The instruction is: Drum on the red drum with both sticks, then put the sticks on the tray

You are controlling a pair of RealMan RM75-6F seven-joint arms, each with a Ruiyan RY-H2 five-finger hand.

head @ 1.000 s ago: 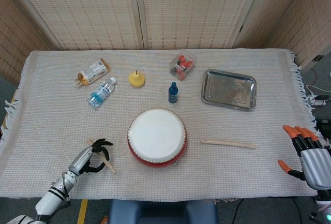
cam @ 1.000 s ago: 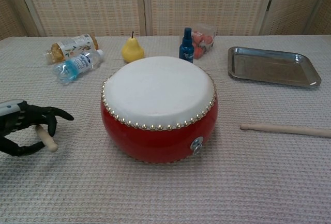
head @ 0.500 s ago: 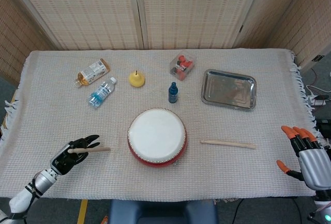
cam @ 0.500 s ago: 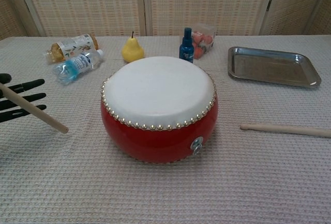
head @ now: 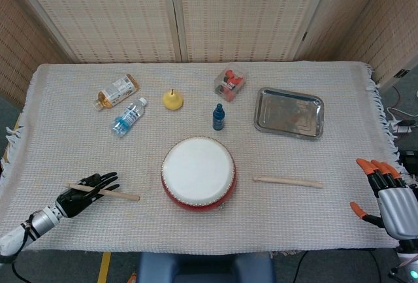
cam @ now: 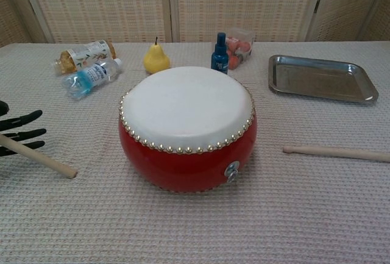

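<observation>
Notably, bottle labels (head: 118, 89) were unreadable; left hand (head: 83, 193) pinched one stick (head: 108, 192) near the table's front-left corner, right hand (head: 385, 195) spread.

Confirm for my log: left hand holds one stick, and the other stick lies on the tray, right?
Not quite. The left hand holds one stick, but the other stick lies on the cloth right of the red drum, not on the tray; see the head view.

- A staged robot test room, not a home; woven folding screens (head: 176, 15) wall off the worktop's far edge
- A beige woven cloth (head: 326, 217) covers the worktop; cables (head: 400, 121) lie past its right edge
- Yellow floor tape (head: 104, 266) shows below the near edge
</observation>
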